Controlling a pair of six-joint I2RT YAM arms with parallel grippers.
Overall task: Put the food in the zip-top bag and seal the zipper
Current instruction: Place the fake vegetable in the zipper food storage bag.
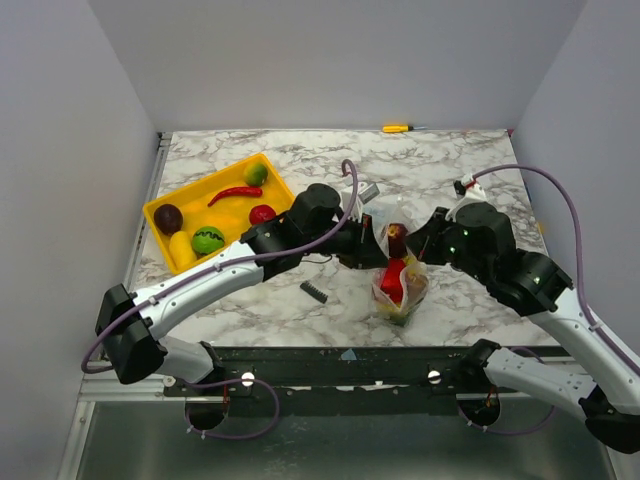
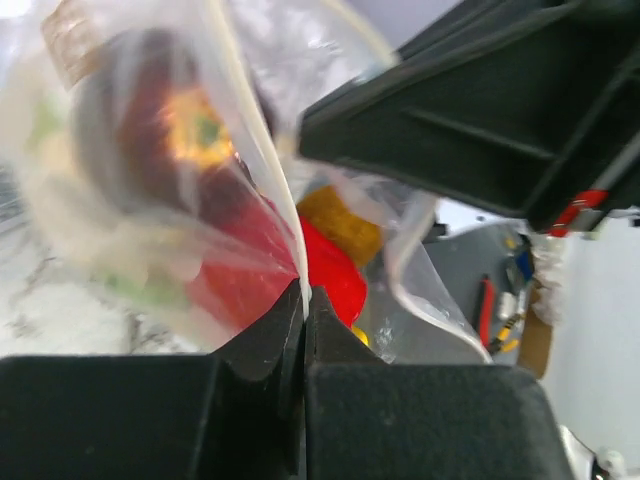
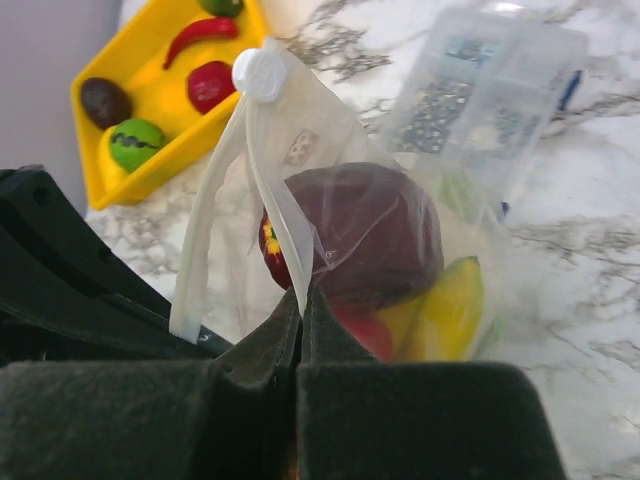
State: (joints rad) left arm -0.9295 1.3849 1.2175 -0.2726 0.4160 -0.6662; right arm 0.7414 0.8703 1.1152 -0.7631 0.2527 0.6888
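Observation:
The clear zip-top bag (image 1: pixel 400 280) stands at the table's middle, held up between my two grippers. It holds a dark purple piece (image 3: pixel 375 230), a red piece (image 2: pixel 335 275) and a yellow piece (image 3: pixel 450 305). My left gripper (image 2: pixel 303 300) is shut on the zipper strip (image 2: pixel 270 180) at the bag's rim. My right gripper (image 3: pixel 302 300) is shut on the zipper strip (image 3: pixel 285 220) from the other side. A white slider (image 3: pixel 259 73) sits at the strip's far end. More food lies in the yellow tray (image 1: pixel 200 183): a red chili (image 1: pixel 235 193), green, red, yellow and dark purple pieces.
The yellow tray (image 3: pixel 190 158) is at the back left. A clear plastic box (image 3: pixel 490 90) lies just behind the bag. A small black part (image 1: pixel 314 291) lies left of the bag. A yellow-handled tool (image 1: pixel 397 128) lies at the far edge.

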